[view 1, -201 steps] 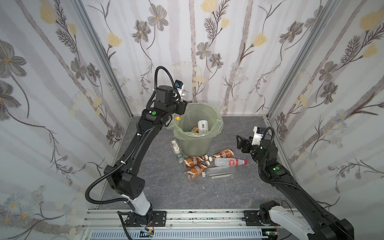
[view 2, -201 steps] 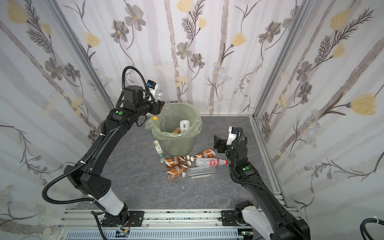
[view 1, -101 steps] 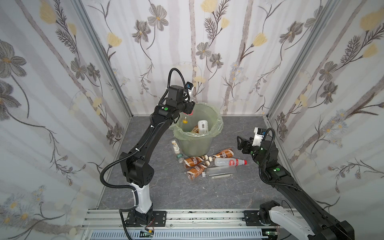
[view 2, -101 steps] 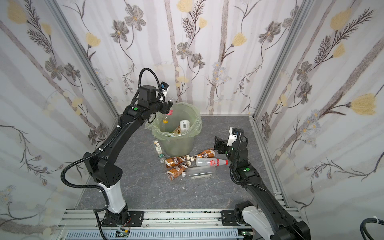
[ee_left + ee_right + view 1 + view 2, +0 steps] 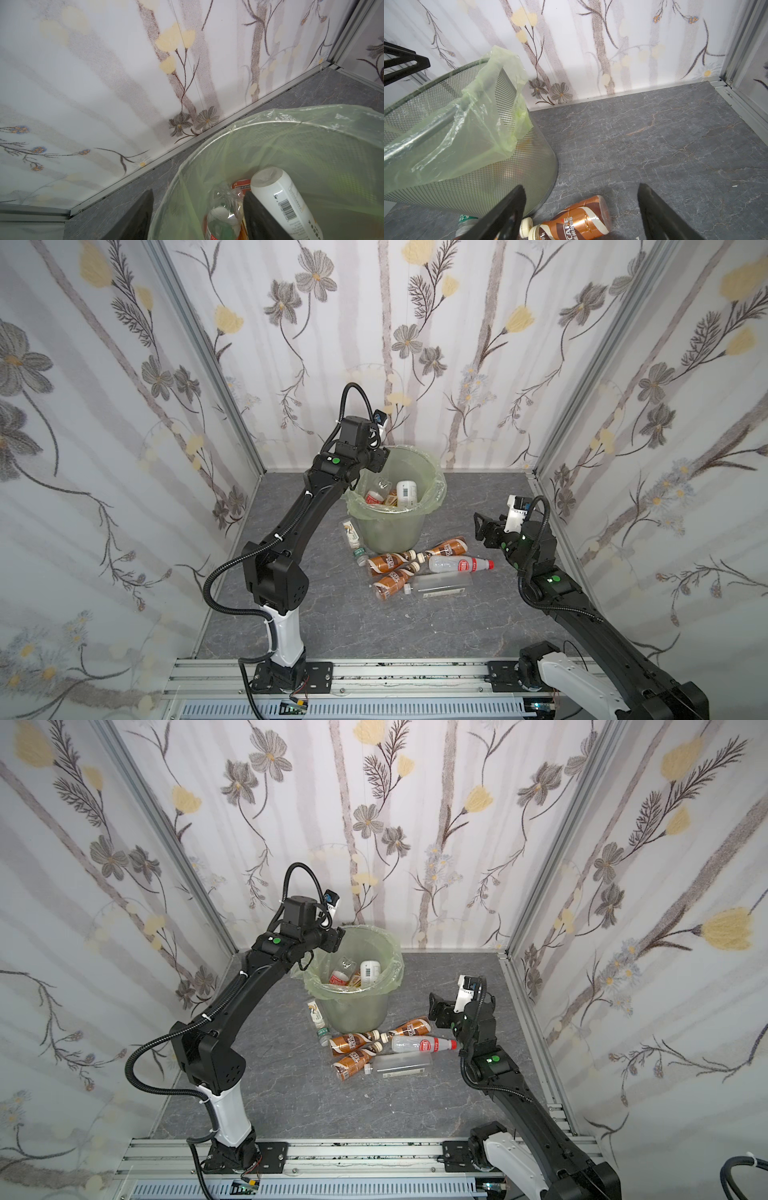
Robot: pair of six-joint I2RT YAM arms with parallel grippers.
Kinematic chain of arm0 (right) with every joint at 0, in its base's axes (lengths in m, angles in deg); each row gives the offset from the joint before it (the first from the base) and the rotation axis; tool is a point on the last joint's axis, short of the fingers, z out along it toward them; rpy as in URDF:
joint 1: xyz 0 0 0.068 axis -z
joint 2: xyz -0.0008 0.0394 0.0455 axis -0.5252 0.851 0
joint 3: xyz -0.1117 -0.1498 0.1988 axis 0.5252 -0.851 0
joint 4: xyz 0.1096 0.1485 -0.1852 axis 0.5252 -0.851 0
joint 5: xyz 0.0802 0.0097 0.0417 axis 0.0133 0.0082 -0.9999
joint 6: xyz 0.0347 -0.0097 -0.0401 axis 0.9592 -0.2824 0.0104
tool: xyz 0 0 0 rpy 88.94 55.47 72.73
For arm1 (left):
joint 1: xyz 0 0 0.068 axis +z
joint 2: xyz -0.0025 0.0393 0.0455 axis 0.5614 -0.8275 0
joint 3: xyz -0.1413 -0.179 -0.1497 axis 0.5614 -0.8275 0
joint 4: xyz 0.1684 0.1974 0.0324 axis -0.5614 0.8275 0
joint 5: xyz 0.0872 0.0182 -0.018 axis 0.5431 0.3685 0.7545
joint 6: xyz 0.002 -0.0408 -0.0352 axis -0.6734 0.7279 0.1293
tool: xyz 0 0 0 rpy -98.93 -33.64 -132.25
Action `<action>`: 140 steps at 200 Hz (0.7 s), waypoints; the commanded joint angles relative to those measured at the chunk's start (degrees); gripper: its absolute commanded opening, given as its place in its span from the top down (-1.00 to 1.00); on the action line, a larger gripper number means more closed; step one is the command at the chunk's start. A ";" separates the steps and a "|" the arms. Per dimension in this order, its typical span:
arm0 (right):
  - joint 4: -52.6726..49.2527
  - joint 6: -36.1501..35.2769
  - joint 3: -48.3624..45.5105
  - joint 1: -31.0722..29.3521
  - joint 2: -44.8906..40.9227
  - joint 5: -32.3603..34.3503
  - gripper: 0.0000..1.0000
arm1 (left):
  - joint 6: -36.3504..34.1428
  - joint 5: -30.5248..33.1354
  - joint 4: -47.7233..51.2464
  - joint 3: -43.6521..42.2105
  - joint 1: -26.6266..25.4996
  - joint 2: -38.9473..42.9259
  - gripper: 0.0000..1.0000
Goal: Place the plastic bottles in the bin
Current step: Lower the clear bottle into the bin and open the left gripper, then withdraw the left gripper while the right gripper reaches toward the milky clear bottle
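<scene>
Nearest my bases, a clear bottle [image 5: 440,587] lies on its side on the grey floor [image 5: 340,626]. Just beyond it, 3 brown-and-white bottles [image 5: 388,563] lie in a loose heap, and a red-labelled bottle [image 5: 459,564] lies at their right, its red cap pointing right.

My right gripper [image 5: 478,526] hovers right of that heap, near the bin's right side. Its fingers [image 5: 508,214] are spread wide with nothing between them. In my right wrist view, 1 of the brown bottles lies on the floor below the gap.

At the bin's near-left foot lies 1 more: a bottle [image 5: 350,531] with a white-and-green label, just beside the bin wall.

The bin [image 5: 390,531] stands upright in the middle, toward the far wall. Inside it, a white bottle [image 5: 406,493] leans with its base up, and a bottle with a red label [image 5: 376,494] lies to its left; more sit under them, but I cannot tell how many.

Farthest, my left gripper [image 5: 379,459] hangs over the bin's far-left rim. Its fingers [image 5: 141,214] are parted and released, gripping nothing; the bottles seen between them lie lower down, inside the bin.
</scene>
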 commanded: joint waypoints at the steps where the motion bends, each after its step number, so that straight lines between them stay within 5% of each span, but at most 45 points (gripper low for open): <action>1: -2.03 -2.49 1.43 0.09 0.42 0.51 -0.70 | 2.19 2.36 -1.62 -1.51 -0.05 2.58 -0.41; 77: -10.79 -7.21 5.87 0.20 7.18 -4.55 -0.69 | 8.93 5.82 -1.71 -17.38 0.93 16.83 -0.63; 140: -23.00 -12.21 12.59 -0.17 17.84 -13.42 -0.68 | 14.07 6.57 -3.49 -40.12 7.06 34.94 -0.77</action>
